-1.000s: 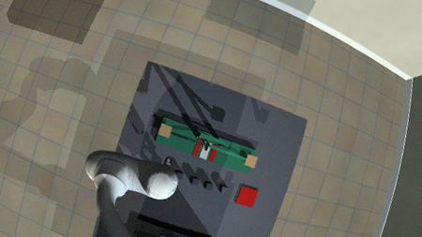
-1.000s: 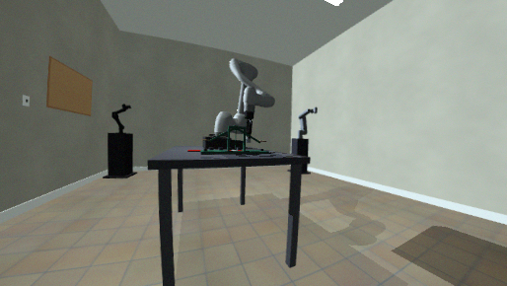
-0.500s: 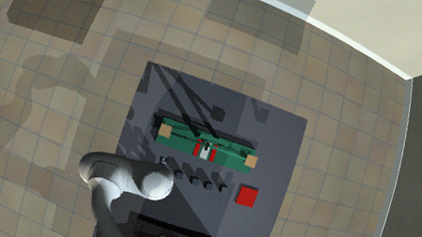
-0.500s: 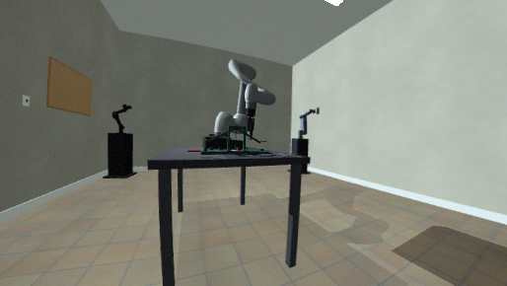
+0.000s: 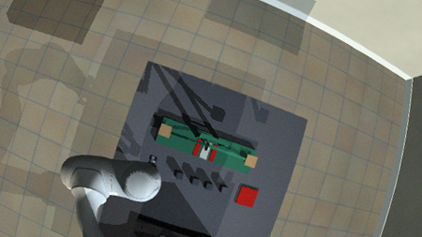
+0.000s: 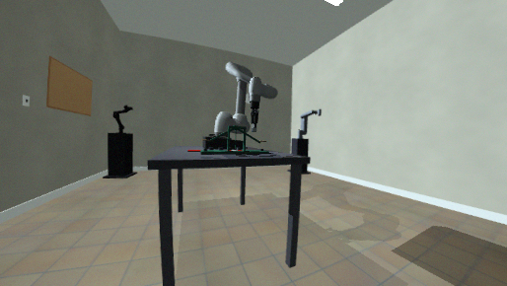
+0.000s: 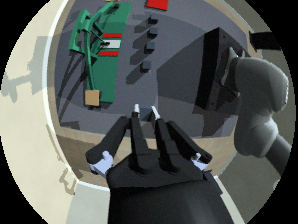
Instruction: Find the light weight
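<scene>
Can't make out whether anything is gripped between the end effector's (image 5: 153, 158) (image 6: 254, 127) (image 7: 145, 111) narrowly parted fingertips

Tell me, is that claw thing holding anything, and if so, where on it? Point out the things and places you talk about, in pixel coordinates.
I can't tell from these pictures whether the claw (image 5: 153, 159) (image 6: 254, 127) (image 7: 144, 110) is holding anything between its fingertips, so I can't say where on it either.

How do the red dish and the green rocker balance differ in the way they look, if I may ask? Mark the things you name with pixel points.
The red dish (image 5: 246, 196) (image 7: 158, 4) is small and squarish, while the green rocker balance (image 5: 176, 139) (image 7: 107, 82) is long. The dish looks low and flat; the balance has a raised frame. Both stand on the same dark table (image 5: 281, 141) (image 6: 232, 163).
</scene>
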You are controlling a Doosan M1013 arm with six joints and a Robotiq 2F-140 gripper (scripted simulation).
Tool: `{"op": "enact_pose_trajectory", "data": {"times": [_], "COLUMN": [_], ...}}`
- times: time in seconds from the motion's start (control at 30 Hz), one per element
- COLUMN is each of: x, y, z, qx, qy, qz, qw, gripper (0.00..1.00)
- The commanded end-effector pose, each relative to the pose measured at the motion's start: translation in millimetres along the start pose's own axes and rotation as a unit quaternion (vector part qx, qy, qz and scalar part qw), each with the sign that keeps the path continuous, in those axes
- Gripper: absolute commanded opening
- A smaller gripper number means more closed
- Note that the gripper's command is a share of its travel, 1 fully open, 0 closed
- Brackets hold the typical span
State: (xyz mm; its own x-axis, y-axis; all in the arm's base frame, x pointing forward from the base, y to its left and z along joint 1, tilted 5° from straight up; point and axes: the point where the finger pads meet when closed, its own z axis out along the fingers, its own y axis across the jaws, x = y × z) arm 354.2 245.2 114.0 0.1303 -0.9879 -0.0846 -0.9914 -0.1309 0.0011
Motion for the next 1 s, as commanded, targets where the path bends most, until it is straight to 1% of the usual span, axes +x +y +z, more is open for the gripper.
{"op": "enact_pose_trajectory", "data": {"times": [0.0, 0.03, 0.07, 0.1, 0.13, 0.17, 0.23, 0.27, 0.3, 0.33, 0.37, 0.4, 0.43, 0.97], "x": [-0.4, -1.4, -3.0, -4.3, -4.3, -4.1, -4.1, -3.0, -3.0, -1.3, -1.3, -0.2, 0.0, 0.0], "y": [-1.9, -12.7, -35.2, -66.7, -66.7, -96.5, -96.5, -133.5, -133.5, -156.1, -156.1, -167.1, -169.0, -169.0], "z": [-0.6, -1.6, -3.2, -4.3, -4.3, -4.0, -4.0, -2.7, -2.7, -1.0, -1.0, 0.1, 0.3, 1.8], "qx": [0.000, 0.000, 0.000, 0.000, 0.000, 0.000, 0.000, 0.000, 0.000, 0.000, 0.000, 0.000, 0.000, 0.000], "qy": [0.000, 0.000, 0.000, 0.000, 0.000, 0.000, 0.000, 0.000, 0.000, 0.000, 0.000, 0.000, 0.000, 0.000], "qz": [0.000, 0.000, 0.000, 0.000, 0.000, 0.000, 0.000, 0.000, 0.000, 0.000, 0.000, 0.000, 0.000, 0.000], "qw": [1.000, 1.000, 1.000, 1.000, 1.000, 1.000, 1.000, 1.000, 1.000, 1.000, 1.000, 1.000, 1.000, 1.000], "gripper": [0.24, 0.24, 0.24, 0.24, 0.24, 0.24, 0.24, 0.24, 0.24, 0.24, 0.24, 0.24, 0.24, 0.24]}}
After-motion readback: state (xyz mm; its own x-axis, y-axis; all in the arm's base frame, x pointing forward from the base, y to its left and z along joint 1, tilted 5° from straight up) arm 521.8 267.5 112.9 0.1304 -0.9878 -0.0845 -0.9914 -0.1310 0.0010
